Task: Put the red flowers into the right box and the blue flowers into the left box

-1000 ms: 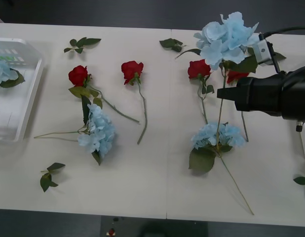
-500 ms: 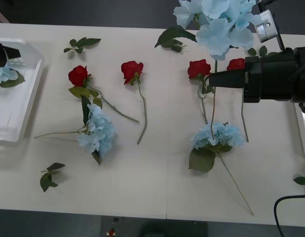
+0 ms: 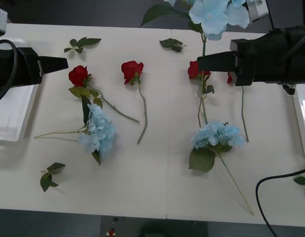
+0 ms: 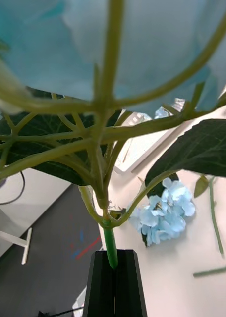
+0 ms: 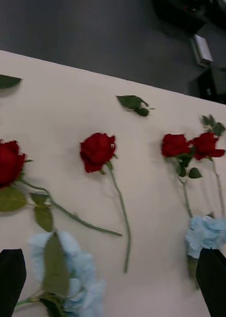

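A blue flower [image 3: 214,12] is gripped by its thin green stem in the clenched jaws of the right gripper [image 3: 204,62], held high above the worktop [image 3: 157,173] at about 1 o'clock in the front view, its fluffy pale head uppermost and a broad dark leaf [image 4: 192,148] spreading below it. The left gripper [image 3: 61,62] is held at 10 o'clock beside the left box [image 3: 24,113] with jaws released and nothing between them.

The task is judged to be early. Four red flowers [image 3: 132,70] are seen lying on the worktop in a row from 11 to 1 o'clock, small velvety buds on long wiry stems, and none has been boxed. Two further blue flowers [image 3: 98,131] are left lying, at 8 o'clock and at 4 o'clock. The carried one is yet to be taken across to the left box, a shallow translucent tray with a raised rim. The right box [image 3: 304,118] is glimpsed at 3 o'clock. Loose leaf sprigs [image 3: 49,177] are scattered about
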Available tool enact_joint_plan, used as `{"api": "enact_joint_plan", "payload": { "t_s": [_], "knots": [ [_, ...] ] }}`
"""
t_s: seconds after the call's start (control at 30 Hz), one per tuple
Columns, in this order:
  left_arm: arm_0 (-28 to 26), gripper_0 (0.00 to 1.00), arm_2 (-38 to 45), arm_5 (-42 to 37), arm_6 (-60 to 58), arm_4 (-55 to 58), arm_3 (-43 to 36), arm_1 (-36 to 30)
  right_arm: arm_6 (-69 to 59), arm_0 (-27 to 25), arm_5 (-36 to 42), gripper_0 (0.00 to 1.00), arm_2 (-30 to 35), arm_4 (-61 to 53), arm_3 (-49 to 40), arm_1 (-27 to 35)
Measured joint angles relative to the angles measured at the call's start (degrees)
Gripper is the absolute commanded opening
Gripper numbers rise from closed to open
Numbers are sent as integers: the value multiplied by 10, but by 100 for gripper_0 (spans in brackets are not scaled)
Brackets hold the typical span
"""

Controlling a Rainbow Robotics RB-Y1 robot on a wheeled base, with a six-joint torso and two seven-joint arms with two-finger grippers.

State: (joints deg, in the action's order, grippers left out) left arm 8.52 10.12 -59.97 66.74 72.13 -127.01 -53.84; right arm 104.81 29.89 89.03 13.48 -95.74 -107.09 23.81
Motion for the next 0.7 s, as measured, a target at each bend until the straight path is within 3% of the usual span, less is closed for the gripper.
{"api": "enact_joint_plan", "payload": {
  "t_s": [0.33,0.7],
  "knots": [
    [14,100,-67,0,0,59,-77,73,-1,68,-3,0,-21,-5,76,-22],
    [76,100,-205,50,0,9,-87,124,-13,108,-86,0,-91,-18,120,-24]
  ]
}}
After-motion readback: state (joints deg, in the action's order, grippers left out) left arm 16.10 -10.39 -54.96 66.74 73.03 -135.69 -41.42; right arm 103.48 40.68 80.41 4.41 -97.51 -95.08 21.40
